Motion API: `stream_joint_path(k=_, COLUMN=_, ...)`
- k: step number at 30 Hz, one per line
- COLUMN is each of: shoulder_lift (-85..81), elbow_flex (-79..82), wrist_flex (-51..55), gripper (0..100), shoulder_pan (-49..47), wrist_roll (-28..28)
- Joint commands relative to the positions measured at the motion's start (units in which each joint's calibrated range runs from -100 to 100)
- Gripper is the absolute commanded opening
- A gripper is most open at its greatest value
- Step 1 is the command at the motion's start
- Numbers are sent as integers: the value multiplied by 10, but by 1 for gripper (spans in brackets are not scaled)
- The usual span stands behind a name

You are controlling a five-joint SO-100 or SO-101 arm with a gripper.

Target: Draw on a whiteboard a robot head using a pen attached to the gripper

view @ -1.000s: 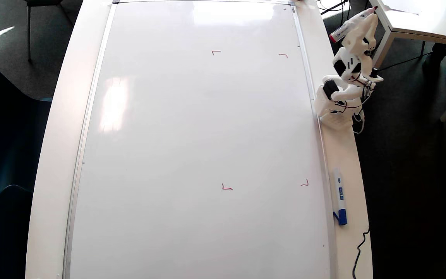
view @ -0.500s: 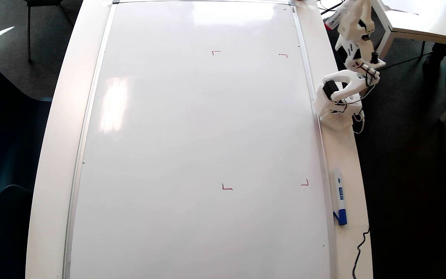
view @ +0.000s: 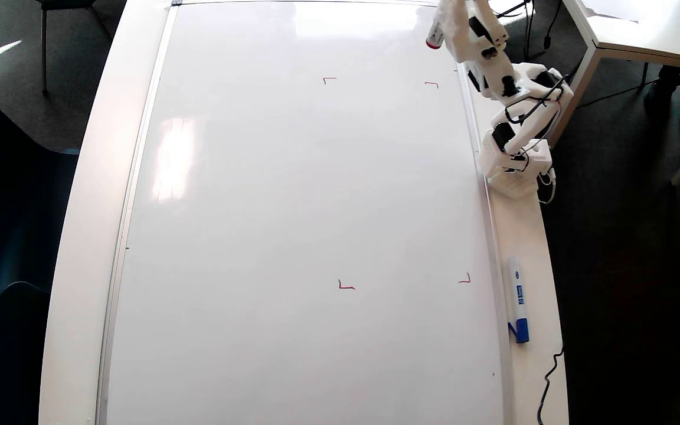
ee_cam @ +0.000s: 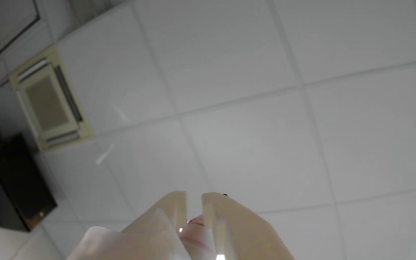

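One whiteboard (view: 293, 206) is seen in the overhead view, marked with four small red corner marks (view: 346, 286) — two upper, two lower. Two markers are counted: one pen (view: 436, 34) with a red end and one blue-capped marker (view: 517, 298) — and one arm (view: 514, 100)

In the overhead view the gripper (view: 464, 15) runs off the top edge, so its fingertips are cut away. The pen (view: 435, 36) shows only its red end. In the wrist view the pen (ee_cam: 198, 234) is mostly hidden between the fingers (ee_cam: 173, 209).

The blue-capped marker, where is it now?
In the overhead view, the blue-capped marker lies on the table's right strip, just outside the whiteboard frame, near its lower right red corner mark.
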Motion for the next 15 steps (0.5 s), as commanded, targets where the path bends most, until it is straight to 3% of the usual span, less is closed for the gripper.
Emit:
stream_joint_path(k=1, shoulder_lift=43, elbow_flex=-62, wrist_flex=-2, gripper=1, shoulder_pan=-19, wrist_roll=16)
stream_joint_path(k=6, shoulder_lift=70, elbow_flex=-74, wrist_flex=79, gripper=1, shoulder_pan=-21, wrist_roll=40)
stream_joint_path(k=11, shoulder_lift=80, elbow_flex=-125, wrist_flex=352, gripper=1, shoulder_pan=-47, wrist_roll=120)
stream_joint_path(k=15, shoulder_lift=80, elbow_flex=-125, wrist_flex=489, gripper=1, shoulder_pan=-46, wrist_roll=138)
